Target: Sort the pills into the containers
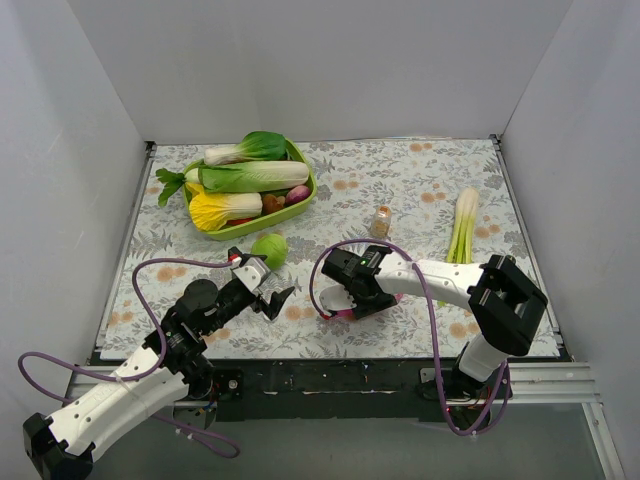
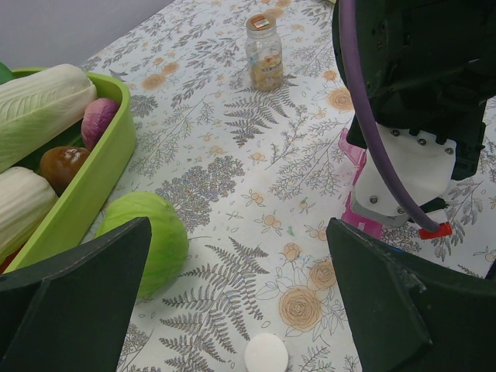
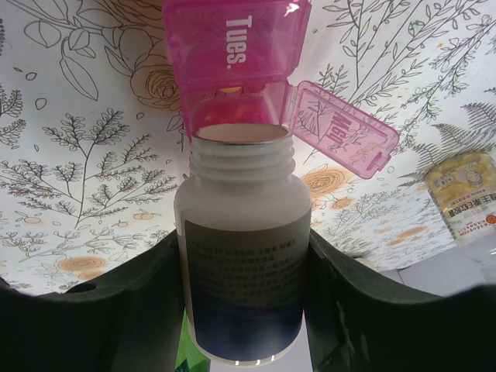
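Observation:
My right gripper (image 3: 242, 260) is shut on a white pill bottle (image 3: 240, 232) with a dark label and no cap. The bottle is tipped, with its mouth over the pink pill organiser (image 3: 232, 46). The "Tues." lid is closed and the "Wed" lid (image 3: 341, 128) stands open beside the bottle's mouth. No single pill shows clearly. In the top view the right gripper (image 1: 352, 290) hovers over the organiser (image 1: 338, 313). My left gripper (image 2: 239, 256) is open and empty above the cloth, left of the organiser (image 2: 355, 159). A white cap (image 2: 266, 354) lies on the cloth.
A green tray (image 1: 300, 205) of toy vegetables stands at the back left, with a green ball (image 1: 268, 248) in front of it. A small clear jar (image 1: 380, 222) and a leek (image 1: 462, 225) lie at the back right. White walls enclose the table.

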`<act>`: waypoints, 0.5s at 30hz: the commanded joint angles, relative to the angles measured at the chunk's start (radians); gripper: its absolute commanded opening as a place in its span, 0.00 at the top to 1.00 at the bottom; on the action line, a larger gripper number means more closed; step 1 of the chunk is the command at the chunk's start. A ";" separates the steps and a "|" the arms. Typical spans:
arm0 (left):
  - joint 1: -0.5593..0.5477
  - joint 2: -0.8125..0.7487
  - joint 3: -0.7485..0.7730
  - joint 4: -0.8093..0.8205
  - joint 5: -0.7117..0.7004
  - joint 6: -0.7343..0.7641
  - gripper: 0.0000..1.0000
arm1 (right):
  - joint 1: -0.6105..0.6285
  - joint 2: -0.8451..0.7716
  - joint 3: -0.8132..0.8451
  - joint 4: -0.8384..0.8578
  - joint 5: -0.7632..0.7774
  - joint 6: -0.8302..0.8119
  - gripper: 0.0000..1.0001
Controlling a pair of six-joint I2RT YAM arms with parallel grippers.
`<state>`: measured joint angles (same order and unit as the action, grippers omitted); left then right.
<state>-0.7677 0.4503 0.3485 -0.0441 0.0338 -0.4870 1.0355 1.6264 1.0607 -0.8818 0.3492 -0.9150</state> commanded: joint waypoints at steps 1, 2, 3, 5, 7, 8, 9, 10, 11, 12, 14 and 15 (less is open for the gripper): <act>0.004 0.002 -0.008 0.007 0.006 0.010 0.02 | 0.006 -0.003 0.033 -0.032 0.007 -0.004 0.99; 0.004 0.001 -0.008 0.007 0.006 0.010 0.02 | 0.006 -0.003 0.033 -0.039 0.002 -0.004 0.99; 0.004 0.002 -0.008 0.006 0.006 0.010 0.02 | 0.006 -0.002 0.032 -0.040 -0.001 -0.004 0.99; 0.004 0.002 -0.006 0.007 0.006 0.010 0.02 | 0.006 -0.002 0.032 -0.039 -0.001 -0.004 0.99; 0.004 0.002 -0.006 0.007 0.006 0.010 0.02 | 0.006 -0.002 0.035 -0.043 0.007 -0.004 0.99; 0.004 0.002 -0.006 0.007 0.006 0.010 0.02 | 0.006 0.000 0.035 -0.042 0.008 -0.007 0.99; 0.004 0.002 -0.008 0.007 0.006 0.010 0.02 | 0.006 0.004 0.035 -0.046 0.010 -0.005 0.99; 0.004 0.002 -0.006 0.007 0.006 0.008 0.02 | 0.006 0.006 0.036 -0.046 0.011 -0.007 0.99; 0.004 0.002 -0.008 0.007 0.006 0.010 0.02 | 0.006 0.004 0.038 -0.048 0.011 -0.007 0.99; 0.004 0.002 -0.008 0.007 0.008 0.010 0.02 | 0.006 0.006 0.039 -0.049 0.011 -0.007 0.99; 0.004 0.004 -0.008 0.007 0.008 0.011 0.02 | 0.006 0.009 0.044 -0.051 0.011 -0.007 0.99; 0.004 0.002 -0.006 0.007 0.008 0.011 0.02 | 0.006 0.007 0.045 -0.049 0.011 -0.005 0.99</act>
<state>-0.7677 0.4511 0.3485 -0.0441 0.0338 -0.4866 1.0355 1.6276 1.0626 -0.8936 0.3489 -0.9154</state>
